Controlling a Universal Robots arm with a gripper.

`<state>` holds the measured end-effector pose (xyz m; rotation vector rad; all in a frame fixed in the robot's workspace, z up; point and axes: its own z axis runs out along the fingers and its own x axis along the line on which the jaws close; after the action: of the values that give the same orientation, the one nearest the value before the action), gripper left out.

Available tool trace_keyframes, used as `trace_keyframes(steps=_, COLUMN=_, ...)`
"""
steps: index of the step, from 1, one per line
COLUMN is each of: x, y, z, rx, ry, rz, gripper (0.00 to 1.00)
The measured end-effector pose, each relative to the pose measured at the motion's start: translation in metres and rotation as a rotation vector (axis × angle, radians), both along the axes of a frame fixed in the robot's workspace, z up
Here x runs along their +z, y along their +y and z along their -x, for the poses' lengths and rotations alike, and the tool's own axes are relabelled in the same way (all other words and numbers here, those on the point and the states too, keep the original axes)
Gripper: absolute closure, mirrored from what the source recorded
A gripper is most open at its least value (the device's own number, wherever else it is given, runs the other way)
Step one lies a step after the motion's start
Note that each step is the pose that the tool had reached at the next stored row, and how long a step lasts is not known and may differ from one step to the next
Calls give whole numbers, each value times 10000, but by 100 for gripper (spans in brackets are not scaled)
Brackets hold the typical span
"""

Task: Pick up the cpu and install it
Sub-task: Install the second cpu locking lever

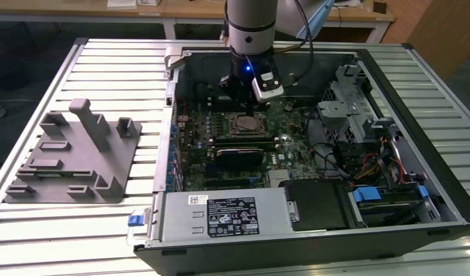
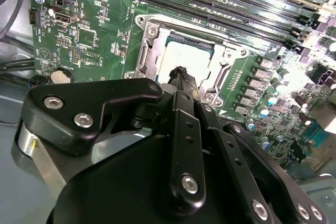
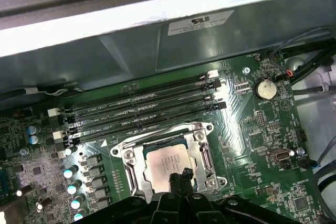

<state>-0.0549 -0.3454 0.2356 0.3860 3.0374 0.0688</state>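
Note:
The cpu [image 3: 167, 164], a square chip with a shiny silver top, lies flat inside the metal socket frame [image 3: 129, 162] on the green motherboard; it is also seen as the cpu [image 2: 185, 59] and the cpu [image 1: 243, 122]. In both wrist views my gripper [image 3: 179, 174] hangs just above the chip's near edge, fingertips pressed together with nothing between them. The same gripper [image 2: 181, 73] hides part of the chip. In the exterior view the arm stands over the open computer case [image 1: 170, 115], above the socket.
Memory slots [image 3: 142, 111] run beside the socket. A black cooler module [image 1: 239, 155], a power supply [image 1: 219, 215] and a drive cage [image 1: 358, 115] with loose cables crowd the case. A grey fixture [image 1: 73, 155] stands on the slatted table at the exterior view's left.

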Motion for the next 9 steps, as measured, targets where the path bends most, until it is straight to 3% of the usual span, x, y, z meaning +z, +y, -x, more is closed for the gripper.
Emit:
trace_keyframes(steps=5, x=3, y=-7, z=0, rx=1, ry=3, rz=3, gripper=89)
trace_keyframes(steps=9, x=1, y=-52, z=0, rx=1, ry=0, rz=0, gripper=89)
